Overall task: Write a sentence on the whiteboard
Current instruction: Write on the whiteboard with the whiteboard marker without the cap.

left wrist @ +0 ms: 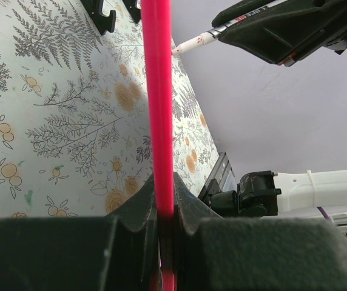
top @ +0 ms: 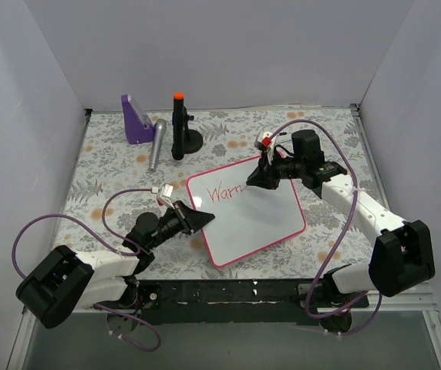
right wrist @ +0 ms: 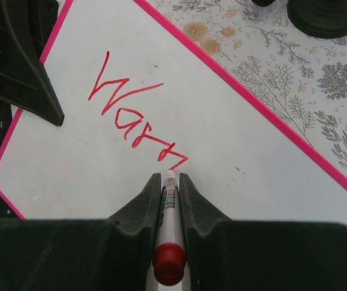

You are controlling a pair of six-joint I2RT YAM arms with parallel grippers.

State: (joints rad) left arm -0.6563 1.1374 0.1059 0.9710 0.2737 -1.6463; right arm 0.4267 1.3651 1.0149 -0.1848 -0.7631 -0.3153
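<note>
While the left gripper clamps the whiteboard by its edge, the right gripper grips a marker; the sentence shows only "Warn"; most is unwritten.

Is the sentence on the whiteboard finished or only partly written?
Partly written: the sentence reads only about "Warn", and the right gripper holds the marker tip at its last stroke.

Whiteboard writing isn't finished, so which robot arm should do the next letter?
Right. The right gripper holds the marker, tip at the end of the red writing on the whiteboard. The left gripper only pinches the pink frame.
</note>
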